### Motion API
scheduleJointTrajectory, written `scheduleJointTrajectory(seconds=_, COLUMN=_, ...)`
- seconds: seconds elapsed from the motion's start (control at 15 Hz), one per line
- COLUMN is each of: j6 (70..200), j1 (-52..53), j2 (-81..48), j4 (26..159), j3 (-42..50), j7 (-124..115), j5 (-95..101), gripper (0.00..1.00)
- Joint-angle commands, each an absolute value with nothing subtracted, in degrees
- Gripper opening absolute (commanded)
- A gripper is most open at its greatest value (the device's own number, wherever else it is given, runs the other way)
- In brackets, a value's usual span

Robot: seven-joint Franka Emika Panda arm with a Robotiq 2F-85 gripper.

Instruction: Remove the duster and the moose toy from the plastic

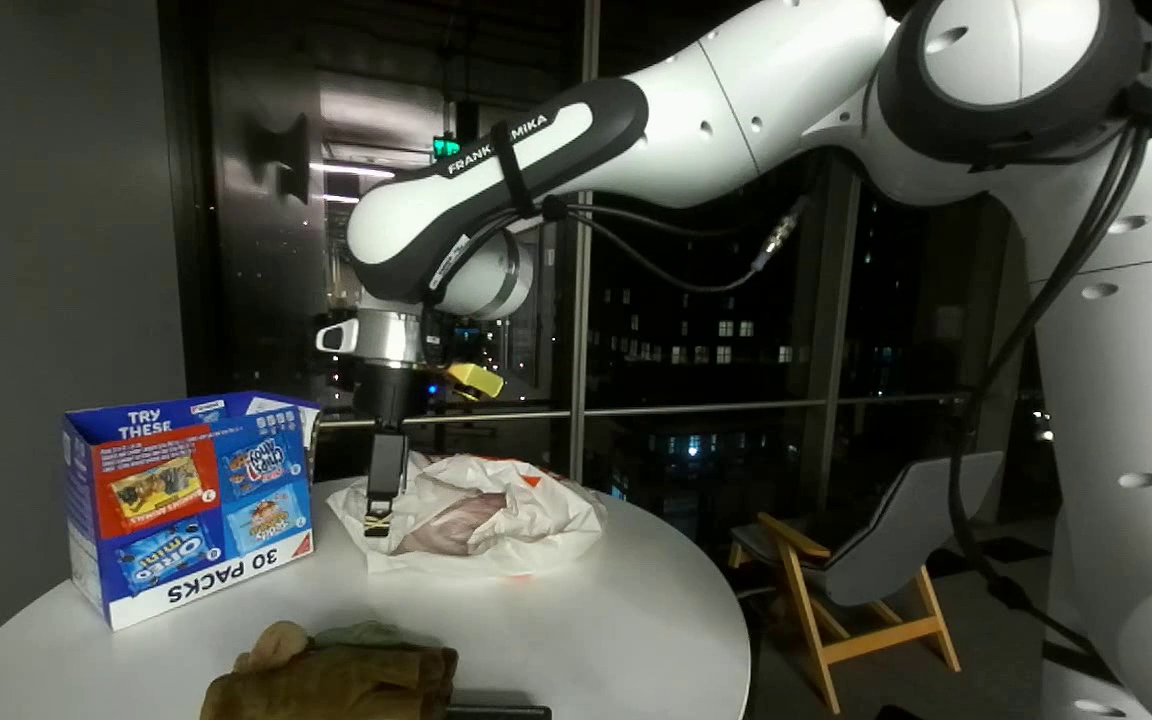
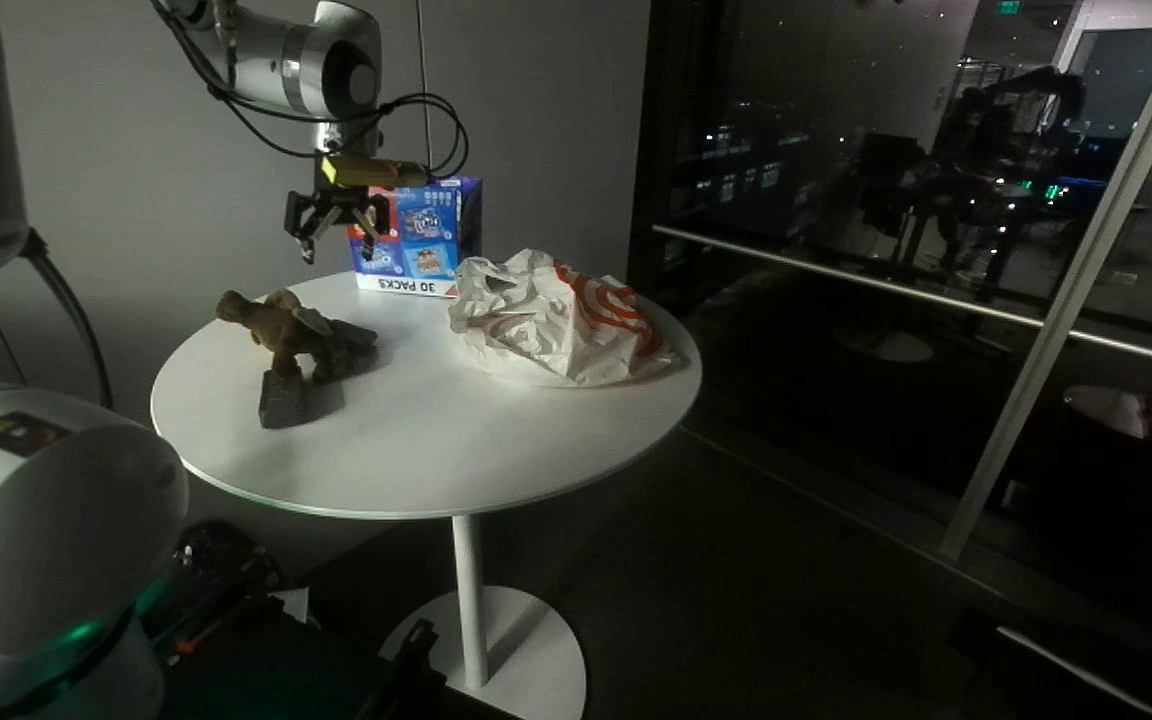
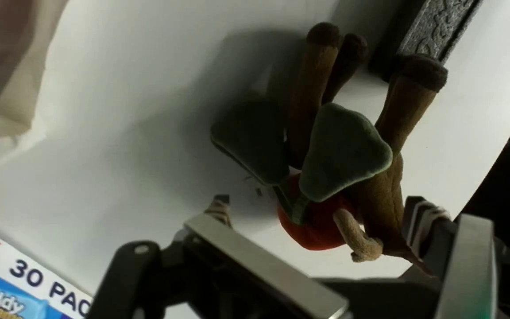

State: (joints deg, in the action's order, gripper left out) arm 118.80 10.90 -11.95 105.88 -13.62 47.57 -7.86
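The moose toy is brown plush with green antlers and a red part. It lies on the white table in both exterior views (image 1: 336,685) (image 2: 286,328) and fills the middle of the wrist view (image 3: 343,150). The duster, a dark grey block, touches or lies close to the toy's legs (image 2: 283,398) (image 3: 436,29); in an exterior view only its edge shows (image 1: 498,712). The white plastic bag (image 1: 536,520) (image 2: 566,330) (image 3: 38,128) lies crumpled, apart from both. My gripper (image 2: 338,250) (image 3: 321,204) is open and empty above the table; it also shows side-on (image 1: 378,525).
A blue and red snack box (image 1: 196,510) stands on the table beside the bag and near the gripper; it also shows in the other views (image 2: 416,240) (image 3: 29,283). The round table's edge (image 1: 741,620) curves around. A chair (image 1: 856,560) stands beyond, near the windows.
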Motion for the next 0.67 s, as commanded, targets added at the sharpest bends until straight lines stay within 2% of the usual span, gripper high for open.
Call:
scheduleJointTrajectory(seconds=0.0, j6=118.4, j1=10.1, j2=-5.6, j4=111.0, j3=-12.1, j7=37.6, j5=-6.7, gripper=1.0)
scheduleJointTrajectory(seconds=0.4, j6=118.5, j1=9.9, j2=-0.6, j4=117.6, j3=-10.3, j7=19.3, j5=-1.0, gripper=1.0)
scheduleJointTrajectory(seconds=0.6, j6=117.5, j1=9.8, j2=-0.5, j4=119.4, j3=-10.4, j7=18.5, j5=-2.3, gripper=1.0)
